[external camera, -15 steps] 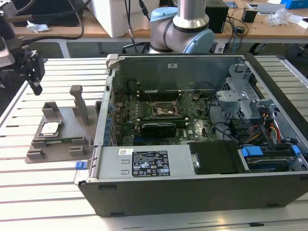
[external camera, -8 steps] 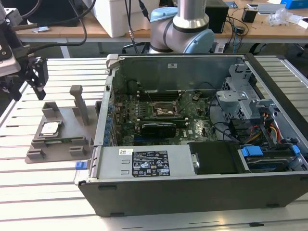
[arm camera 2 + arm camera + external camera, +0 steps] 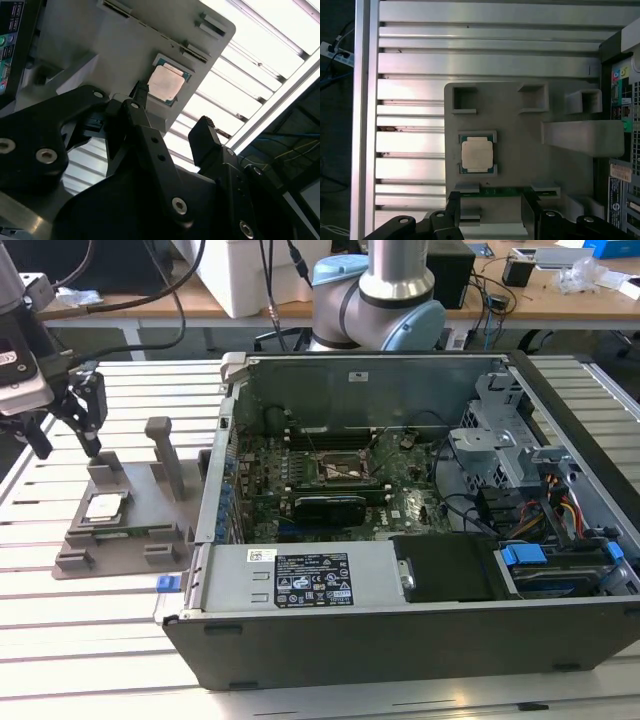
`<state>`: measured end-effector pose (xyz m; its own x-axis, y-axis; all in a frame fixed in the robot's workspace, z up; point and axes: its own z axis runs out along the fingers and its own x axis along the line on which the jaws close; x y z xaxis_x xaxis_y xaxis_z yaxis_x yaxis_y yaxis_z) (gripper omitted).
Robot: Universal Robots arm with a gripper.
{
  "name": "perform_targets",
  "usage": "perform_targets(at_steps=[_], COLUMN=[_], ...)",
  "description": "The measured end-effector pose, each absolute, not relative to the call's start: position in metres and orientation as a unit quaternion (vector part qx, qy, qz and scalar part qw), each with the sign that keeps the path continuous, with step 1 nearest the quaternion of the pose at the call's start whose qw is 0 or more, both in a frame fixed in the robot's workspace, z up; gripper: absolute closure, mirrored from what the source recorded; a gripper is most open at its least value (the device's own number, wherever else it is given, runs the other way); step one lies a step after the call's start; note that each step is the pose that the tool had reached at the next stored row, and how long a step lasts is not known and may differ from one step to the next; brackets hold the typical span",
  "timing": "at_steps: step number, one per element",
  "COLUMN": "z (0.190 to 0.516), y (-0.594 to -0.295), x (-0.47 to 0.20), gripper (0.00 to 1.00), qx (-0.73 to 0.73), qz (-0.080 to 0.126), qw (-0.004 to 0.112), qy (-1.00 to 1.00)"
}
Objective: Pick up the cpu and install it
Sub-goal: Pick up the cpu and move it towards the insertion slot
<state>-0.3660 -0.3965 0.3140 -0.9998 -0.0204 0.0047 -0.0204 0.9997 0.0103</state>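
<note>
A slatted metal table (image 3: 90,640) fills the foreground, with cluttered desks and cables along the far side. An open computer case (image 3: 400,620) lies on the table, its side off and the board inside exposed. The arm's base (image 3: 385,290) stands just behind the case.

A grey tray (image 3: 120,540) sits on the table at the exterior view's left, just beside the case. The cpu (image 3: 104,506) lies flat in a square recess of the tray, silvery plate up. In the first wrist view the cpu (image 3: 477,154) sits squarely in its frame on the tray (image 3: 520,150), with a thin green strip (image 3: 500,190) lying in a slot near it. The second wrist view shows the cpu (image 3: 166,82) on the tray (image 3: 125,45) from a slanted angle.

The gripper (image 3: 68,440) hangs over the tray at the exterior view's far left, clear of the cpu. Its two black fingers point down and are spread apart, with nothing between them. In the first wrist view the gripper (image 3: 491,202) frames the tray's edge by the green strip. In the second wrist view the gripper (image 3: 172,107) has one fingertip lined up near the cpu's corner, though I cannot tell its height above it.

Inside the case, the socket (image 3: 345,470) sits in the middle of the board, and a black card (image 3: 335,508) lies just in front of it.
</note>
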Motion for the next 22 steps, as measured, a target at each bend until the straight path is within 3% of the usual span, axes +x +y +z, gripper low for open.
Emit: perform_targets(at_steps=[22], z=[0.275], y=[-0.397], x=[-0.362], gripper=[0.4], qx=[0.01], qz=[-0.005], qw=[0.005], qy=[-1.0])
